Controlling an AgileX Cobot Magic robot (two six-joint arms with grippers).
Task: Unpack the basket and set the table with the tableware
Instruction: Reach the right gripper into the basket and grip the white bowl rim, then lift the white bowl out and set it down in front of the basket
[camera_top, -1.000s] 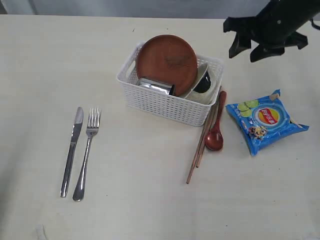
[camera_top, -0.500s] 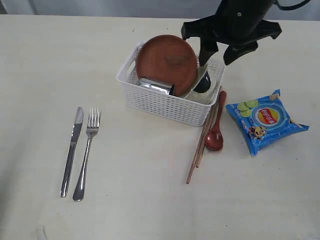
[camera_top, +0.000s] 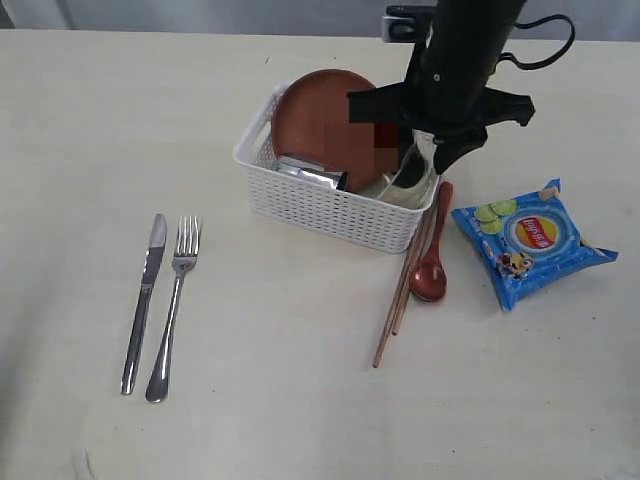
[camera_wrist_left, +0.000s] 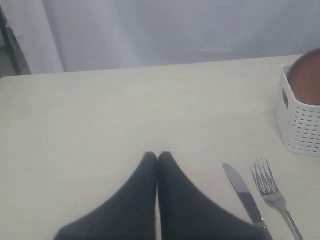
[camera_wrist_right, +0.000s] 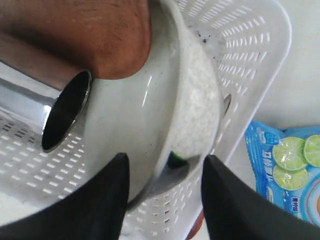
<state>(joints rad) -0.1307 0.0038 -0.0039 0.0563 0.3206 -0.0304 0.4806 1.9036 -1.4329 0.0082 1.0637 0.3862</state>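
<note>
Our right tool (camera_wrist_right: 165, 161) stands spread over the cream bowl (camera_wrist_right: 150, 115), which leans on edge inside the basket (camera_top: 330, 205) beside the brown plate (camera_top: 325, 120) and steel cup (camera_wrist_right: 65, 115), its rim running between the fingers (camera_wrist_right: 107, 200). We judge it best to sink slightly, pinch the rim squarely, then lift straight up clear of the basket wall. Our left tool (camera_wrist_left: 157, 157) hangs pressed together over the counter (camera_wrist_left: 100, 115), well apart from the basket.
</note>
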